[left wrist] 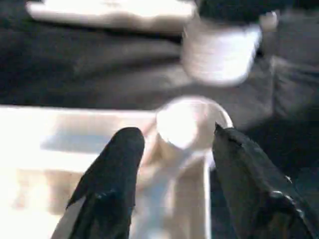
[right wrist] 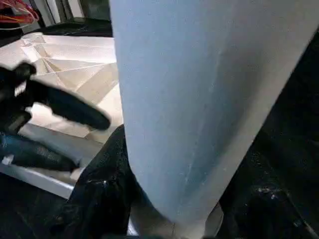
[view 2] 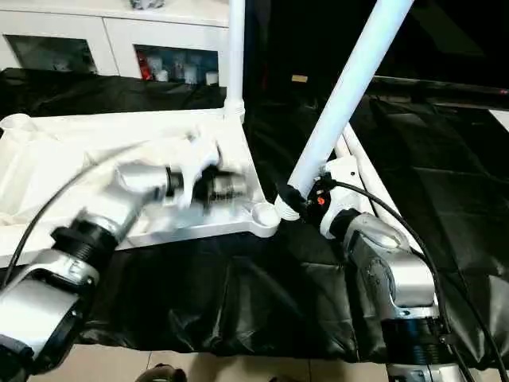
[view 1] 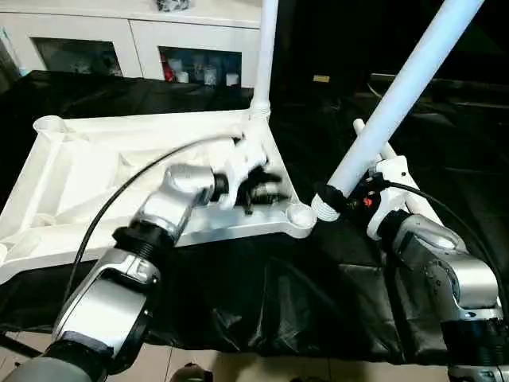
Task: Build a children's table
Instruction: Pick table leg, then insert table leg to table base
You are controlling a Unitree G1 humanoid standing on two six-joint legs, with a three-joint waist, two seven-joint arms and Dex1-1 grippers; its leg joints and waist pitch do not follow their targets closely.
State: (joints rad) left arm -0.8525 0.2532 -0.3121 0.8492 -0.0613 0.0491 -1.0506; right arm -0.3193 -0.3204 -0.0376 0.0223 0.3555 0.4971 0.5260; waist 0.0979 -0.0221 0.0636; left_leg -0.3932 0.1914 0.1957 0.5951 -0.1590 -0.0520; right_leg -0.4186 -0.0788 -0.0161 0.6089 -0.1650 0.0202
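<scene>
Leg (view 1: 402, 91) sits pinched in my right gripper (view 1: 343, 193), slanted toward the empty corner socket (view 1: 301, 213) just before my spread left gripper (left wrist: 174, 149), ready for insertion.

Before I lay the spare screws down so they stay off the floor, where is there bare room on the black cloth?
Free: the black cloth between the table top and the near edge, and behind the top toward the cabinets. Crowded: the near socket, where the left end effector hovers and the right end effector holds a leg.
</scene>
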